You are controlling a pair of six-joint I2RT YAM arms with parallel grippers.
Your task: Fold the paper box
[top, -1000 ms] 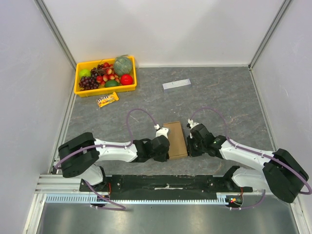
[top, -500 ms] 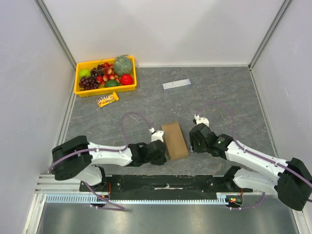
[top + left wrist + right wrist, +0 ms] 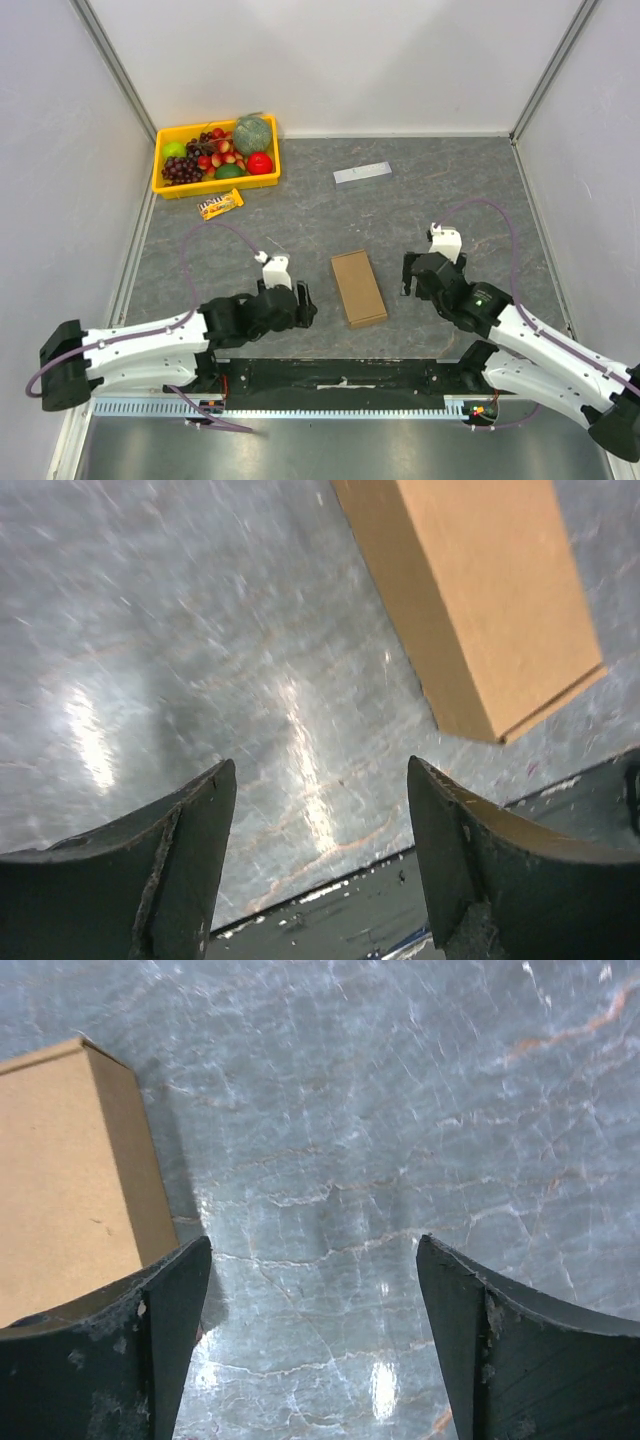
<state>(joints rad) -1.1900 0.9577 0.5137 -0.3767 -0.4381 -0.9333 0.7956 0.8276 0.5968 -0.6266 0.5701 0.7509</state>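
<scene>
Mid-bench, near edge, between the two arms: paper box (image 3: 358, 288). It is folded up into a closed shallow rectangular box, plain brown, lying flat on the bench (image 3: 460, 200). Long axis runs roughly front to back with a slight tilt. Nothing is touching it.

To its left, the left gripper (image 3: 303, 300) sits low over the bench, pointed toward the box, near it but clear of it. In the left wrist view the fingers (image 3: 190, 860) are spread apart with only bare bench between them. One end of the box shows at upper right, past the fingertips, with a seam line visible along its end face.

On the other side, the right gripper (image 3: 408, 276) is also low, with a visible gap to the box in the top view. In the right wrist view the fingers (image 3: 160, 1340) are apart and nothing is held. The box sits at the left edge of that view, beside one finger, upright corner edge in sight.

At the back left corner is a yellow tray (image 3: 215, 187) full of mixed fruit (image 3: 225, 150). A candy packet (image 3: 221, 204) lies just in front of the tray. A grey-white strip (image 3: 362, 173) lies flat, well behind the box.
</scene>
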